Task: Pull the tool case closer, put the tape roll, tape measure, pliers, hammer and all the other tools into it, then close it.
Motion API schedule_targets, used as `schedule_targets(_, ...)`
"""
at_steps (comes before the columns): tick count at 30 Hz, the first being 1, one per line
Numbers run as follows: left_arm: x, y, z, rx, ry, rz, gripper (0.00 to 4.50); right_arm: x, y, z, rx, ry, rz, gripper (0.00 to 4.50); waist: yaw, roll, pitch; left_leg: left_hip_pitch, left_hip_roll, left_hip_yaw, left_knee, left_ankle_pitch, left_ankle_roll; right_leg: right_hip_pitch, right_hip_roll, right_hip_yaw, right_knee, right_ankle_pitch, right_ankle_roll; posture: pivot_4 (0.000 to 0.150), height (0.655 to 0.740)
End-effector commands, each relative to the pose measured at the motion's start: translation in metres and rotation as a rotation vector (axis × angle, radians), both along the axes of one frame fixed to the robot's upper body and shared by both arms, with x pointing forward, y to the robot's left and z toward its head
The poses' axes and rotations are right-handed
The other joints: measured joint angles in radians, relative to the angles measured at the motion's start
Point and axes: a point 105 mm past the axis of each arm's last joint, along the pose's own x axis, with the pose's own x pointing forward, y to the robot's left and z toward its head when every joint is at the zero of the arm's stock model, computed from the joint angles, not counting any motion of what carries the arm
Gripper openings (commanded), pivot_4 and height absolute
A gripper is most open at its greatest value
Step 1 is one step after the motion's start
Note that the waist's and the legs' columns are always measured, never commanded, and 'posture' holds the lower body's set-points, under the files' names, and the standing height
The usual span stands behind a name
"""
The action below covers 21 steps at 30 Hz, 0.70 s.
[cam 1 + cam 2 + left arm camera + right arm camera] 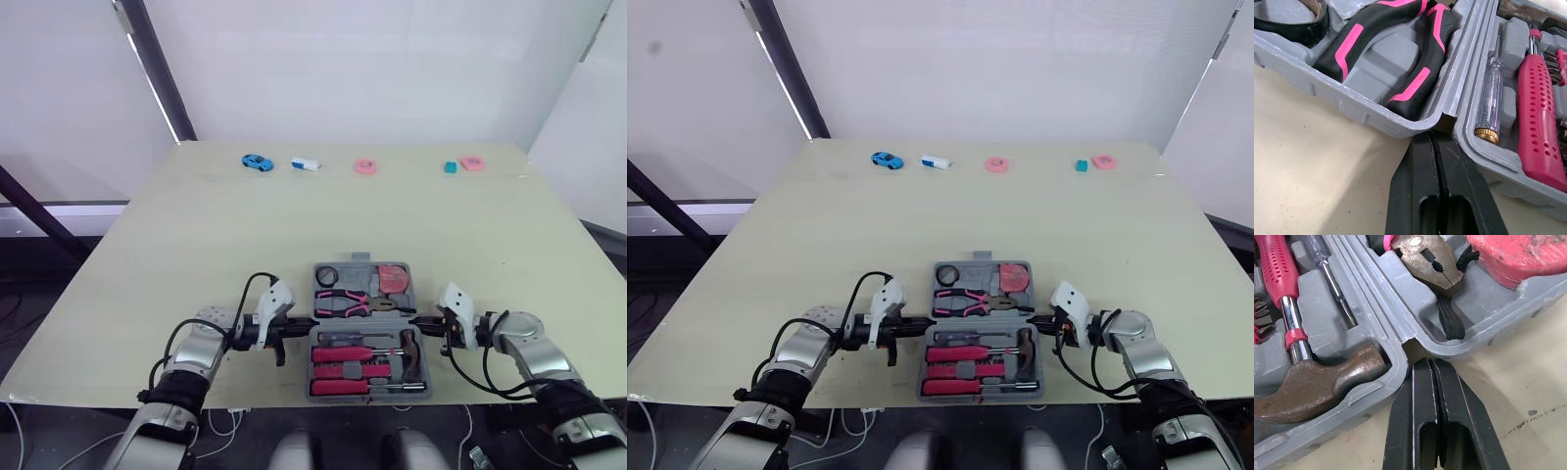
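Closest in the head view, an open grey plastic tool case (392, 323) lies at the near edge of the pale table (196, 245). In its far half are a black tape roll (326, 275), a pink tape measure (394, 280) and black-and-pink pliers (343, 304). In its near half lie a pink-handled screwdriver (343, 354) and a brown-headed hammer (411, 352). The left gripper (304, 326) and the right gripper (421, 323) point inward at the case's two sides, level with the hinge line. A blue toy car (257, 163) and other small items sit well apart along the far edge.

In the left wrist view, that gripper's fingers (1415, 186) are pressed together with nothing between them. Their tips sit at the notch where the case's two halves meet, beside the pliers' handles (1396, 54) and a clear-handled tester screwdriver (1488, 103).

In the right wrist view, the fingers (1410, 421) are likewise pressed flat together and empty. Their tips touch the hinge notch between the hammer head (1317, 387) and the pliers' nose (1432, 259).
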Motion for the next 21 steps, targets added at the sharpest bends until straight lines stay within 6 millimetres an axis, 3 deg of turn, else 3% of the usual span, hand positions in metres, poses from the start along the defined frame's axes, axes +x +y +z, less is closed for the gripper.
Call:
schedule_targets(1, 0.003, -0.004, 0.0, 0.012, -0.014, -0.004, 0.0, 0.001, 0.017, 0.015, 0.042, -0.051, 0.065, 0.03, 0.0, 0.0, 0.0, 0.0, 0.0, 0.0, 0.0, 0.0, 0.0, 0.0, 0.0, 0.0, 0.0, 0.0, 0.0, 0.15, 0.74)
schedule_targets(10, 0.0, -0.002, -0.004, 0.029, -0.005, -0.01, 0.0, -0.004, 0.013, 0.009, 0.02, -0.01, 0.06, 0.03, 0.0, 0.0, 0.0, 0.0, 0.0, 0.0, 0.0, 0.0, 0.0, 0.0, 0.0, 0.0, 0.0, 0.0, 0.0, 0.15, 0.74)
schedule_targets(21, 0.003, 0.013, -0.004, 0.066, -0.035, 0.029, 0.0, -0.006, -0.007, 0.007, -0.021, 0.027, 0.02, 0.03, 0.001, 0.0, 0.0, 0.0, 0.0, 0.0, 0.0, 0.0, 0.0, 0.0, 0.0, 0.0, 0.0, 0.0, 0.0, 0.15, 0.74)
